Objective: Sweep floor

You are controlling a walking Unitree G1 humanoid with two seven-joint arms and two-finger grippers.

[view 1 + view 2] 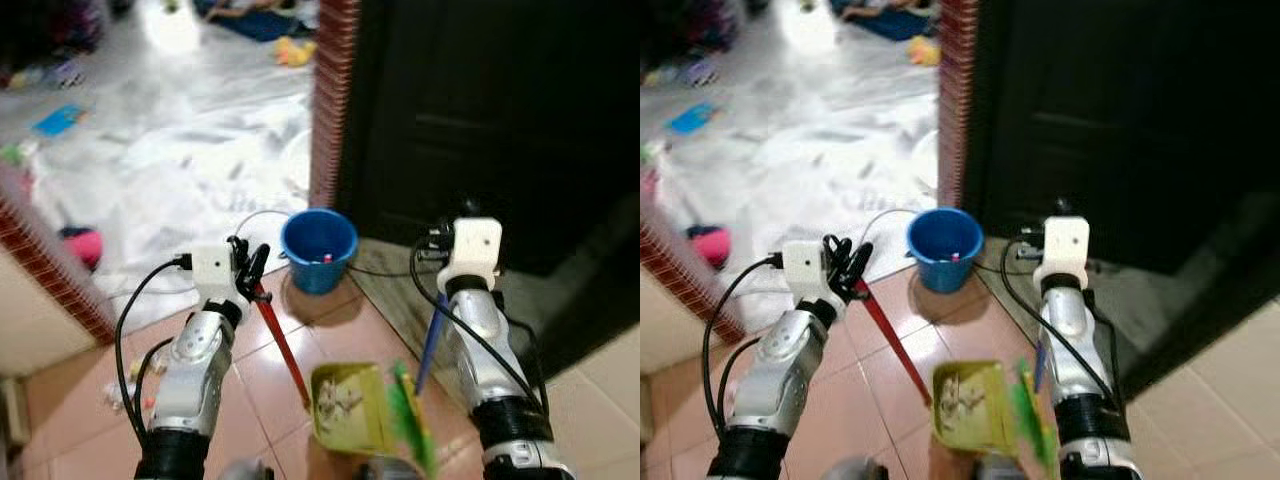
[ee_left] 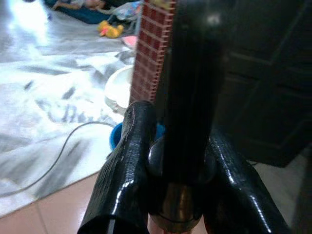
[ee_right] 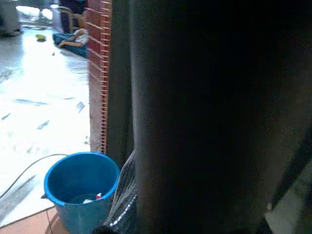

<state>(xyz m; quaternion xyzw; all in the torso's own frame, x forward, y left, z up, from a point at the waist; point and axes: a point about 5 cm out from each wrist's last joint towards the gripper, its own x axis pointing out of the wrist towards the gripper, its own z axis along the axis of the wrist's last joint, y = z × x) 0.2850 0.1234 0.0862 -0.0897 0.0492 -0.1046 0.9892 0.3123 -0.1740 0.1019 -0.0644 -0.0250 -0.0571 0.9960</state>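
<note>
Sweep stage: debris collected, not yet emptied.
Left tool [image 1: 252, 268] pinches the red handle [image 1: 283, 348] of the yellow-green plastic dustpan [image 1: 348, 405], which holds scraps; right tool's closure cannot be told (blue broom stick [image 1: 430, 350] beside it); round blue plastic bucket [image 1: 318, 248] stands ahead.

The floor [image 1: 340, 345] is covered in pinkish tiles. A blue bucket [image 1: 318, 249] is set on it, beside a brick pillar [image 1: 328, 100]. A white marble floor lies further back (toys are scattered there). Small scraps [image 1: 118, 392] are seen too.
</note>
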